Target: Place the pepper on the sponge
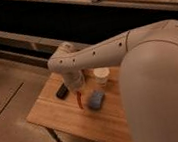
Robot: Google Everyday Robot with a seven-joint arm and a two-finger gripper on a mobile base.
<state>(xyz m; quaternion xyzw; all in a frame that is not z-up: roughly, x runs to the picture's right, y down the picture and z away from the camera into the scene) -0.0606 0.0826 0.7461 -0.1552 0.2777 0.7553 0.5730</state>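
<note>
The wooden table (52, 118) bears the sponge (96, 99), a black block (62, 91) and a white cup (102, 76), with the gripper (78, 92) just above.

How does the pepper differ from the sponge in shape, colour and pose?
The pepper is slim and red; the sponge is a broad blue block. The pepper points upright below the gripper, beside the sponge, which lies flat on the table. Both are small.
</note>
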